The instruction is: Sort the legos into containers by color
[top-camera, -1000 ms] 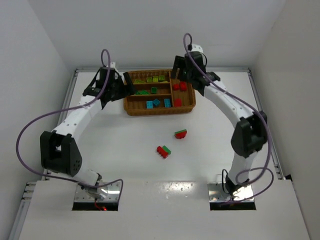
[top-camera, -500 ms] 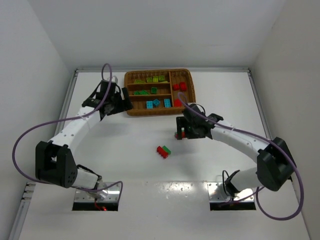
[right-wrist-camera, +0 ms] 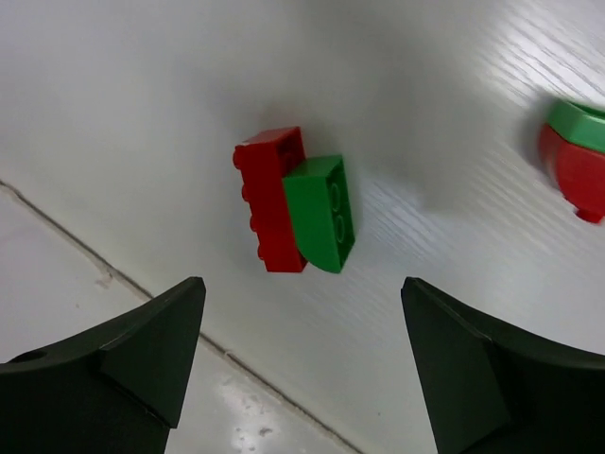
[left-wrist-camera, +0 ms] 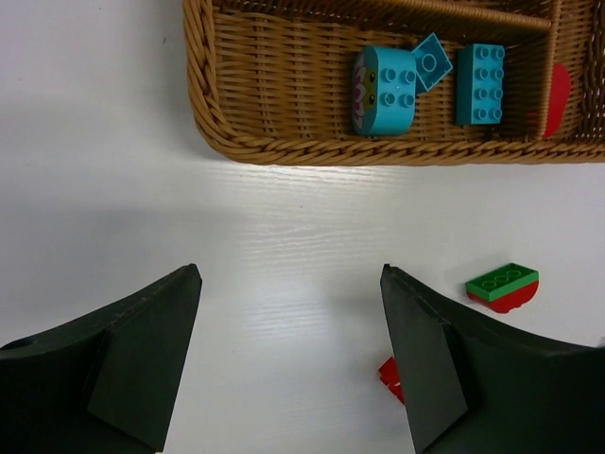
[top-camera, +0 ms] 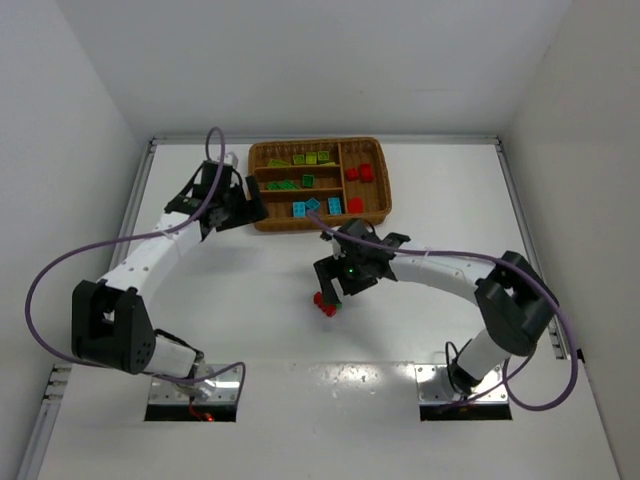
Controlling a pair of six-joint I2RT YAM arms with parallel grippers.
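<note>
The wicker tray (top-camera: 262,214) holds lime legos (top-camera: 311,157) in its top slot, dark green legos (top-camera: 290,184) in the middle, cyan legos (top-camera: 314,206) in the bottom and red legos (top-camera: 361,173) in the upright slot. A red brick (right-wrist-camera: 269,199) joined to a green brick (right-wrist-camera: 323,213) lies on the table, just ahead of my open, empty right gripper (right-wrist-camera: 302,284), which hovers over that pair (top-camera: 324,303). A second green-on-red piece (right-wrist-camera: 577,156) lies further off. My left gripper (left-wrist-camera: 288,274) is open and empty, just in front of the tray's near wall (left-wrist-camera: 284,149).
The left wrist view shows cyan bricks (left-wrist-camera: 386,78) inside the tray's near slot, the green-on-red piece (left-wrist-camera: 503,287) on the table and a red corner (left-wrist-camera: 388,371) beside the right finger. A seam in the tabletop (right-wrist-camera: 85,255) runs close to the brick pair.
My right arm has swung from the tray's upright slot down to the table, now over the nearer red-and-green pair, its jaws wider. The left arm drew back slightly from the tray.
</note>
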